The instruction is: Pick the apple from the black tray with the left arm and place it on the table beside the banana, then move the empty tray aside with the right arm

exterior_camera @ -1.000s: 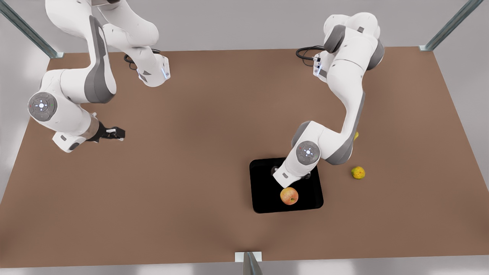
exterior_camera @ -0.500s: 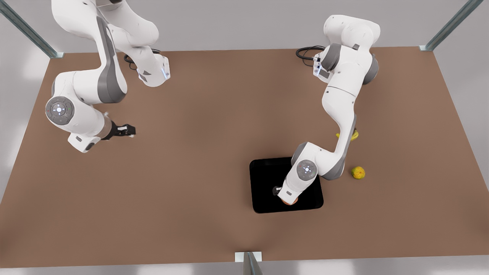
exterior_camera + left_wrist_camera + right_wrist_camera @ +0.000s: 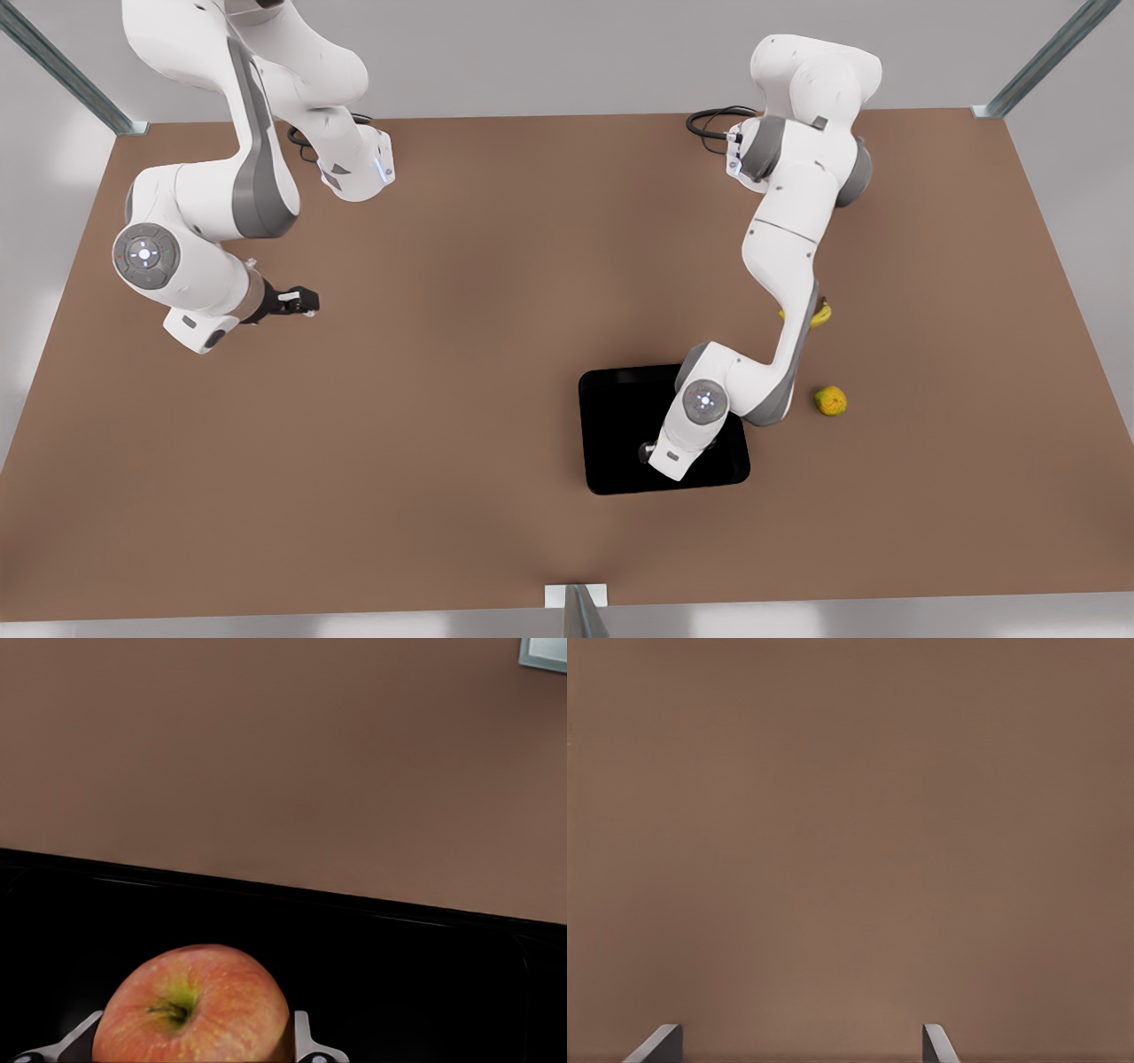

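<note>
The red-and-yellow apple (image 3: 190, 1005) rests in the black tray (image 3: 620, 416), whose rim (image 3: 399, 912) runs just beyond the fruit. My left gripper (image 3: 190, 1038) reaches straight down over it, a finger pressed against each side, shut on the apple. In the front view that hand (image 3: 671, 456) covers the apple. The banana (image 3: 822, 313) lies on the table (image 3: 461, 354) behind the tray, half hidden by the left arm. My right gripper (image 3: 306, 303) waits open above bare table on the front view's left.
A small yellow-green lumpy fruit (image 3: 830, 400) sits on the table at the front view's right of the tray. Grey frame posts (image 3: 576, 611) stand at the table's edges. Bare brown tabletop spreads between the two arms.
The left arm swung over the apple and came down around it, hiding it in the front view. The right arm drifted a little toward the front view's right.
</note>
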`<state>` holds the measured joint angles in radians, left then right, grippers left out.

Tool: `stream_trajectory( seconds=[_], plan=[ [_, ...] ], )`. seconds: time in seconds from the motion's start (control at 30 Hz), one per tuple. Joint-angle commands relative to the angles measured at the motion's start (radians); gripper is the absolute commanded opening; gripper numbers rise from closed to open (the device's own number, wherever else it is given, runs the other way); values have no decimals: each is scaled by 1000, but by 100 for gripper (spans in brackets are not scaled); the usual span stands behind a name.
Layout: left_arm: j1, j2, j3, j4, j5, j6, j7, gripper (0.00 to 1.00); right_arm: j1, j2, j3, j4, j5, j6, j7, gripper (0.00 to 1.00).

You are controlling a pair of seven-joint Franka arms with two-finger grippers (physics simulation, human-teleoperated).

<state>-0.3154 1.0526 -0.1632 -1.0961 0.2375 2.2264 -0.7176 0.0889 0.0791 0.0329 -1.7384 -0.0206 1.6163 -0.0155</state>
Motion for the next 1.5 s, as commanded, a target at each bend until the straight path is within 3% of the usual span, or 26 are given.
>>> stream_trajectory(
  seconds=[0.0,0.2,0.27,0.43,0.63,0.73,0.83,0.9,1.07,1.1,1.17,1.23,1.27,1.33,1.37,1.4,1.47],
  plan=[
    [-1,6,2,-1,3,47,-63,100,2,-1,-1,0,1,-1,-3,100],
    [-1,7,2,-1,6,50,-59,100,2,-1,-1,0,1,-1,-3,100],
    [-1,7,2,-1,5,50,-57,88,2,-1,1,0,1,-1,-3,100],
    [-1,-8,1,-8,9,38,-54,88,2,-1,-1,0,1,-1,-4,100],
    [-7,-170,-6,-59,2,-231,-20,88,2,-1,1,0,1,-1,-4,100],
    [105,-236,-6,-47,-56,-336,173,88,2,-1,1,0,1,-9,-4,100],
    [332,-261,-7,-44,-83,-353,559,88,49,11,16,27,13,8,12,100],
    [360,-206,-6,-44,-83,-252,612,88,110,74,16,119,27,8,153,100],
    [317,-111,-6,-61,-69,-133,515,90,195,180,16,249,28,14,155,100],
    [322,-111,-4,-59,-69,-133,526,100,198,195,30,254,27,71,155,100],
    [326,-111,-1,-65,-69,-140,529,100,198,297,71,319,27,249,216,100],
    [340,-112,2,-68,-69,-145,566,100,216,413,99,444,24,275,427,100],
    [349,-140,4,-58,-69,-198,569,100,226,470,99,514,25,277,483,100],
    [406,-403,-19,-13,-188,-634,823,100,247,531,99,562,24,350,522,100],
    [435,-662,-4,-251,-248,-682,784,100,258,556,99,559,24,355,548,100],
    [444,-997,-4,-722,-230,-295,780,100,261,582,99,556,22,355,577,100],
    [443,-888,-4,-476,-228,-545,782,100,282,607,99,556,22,409,604,100]
  ],
)
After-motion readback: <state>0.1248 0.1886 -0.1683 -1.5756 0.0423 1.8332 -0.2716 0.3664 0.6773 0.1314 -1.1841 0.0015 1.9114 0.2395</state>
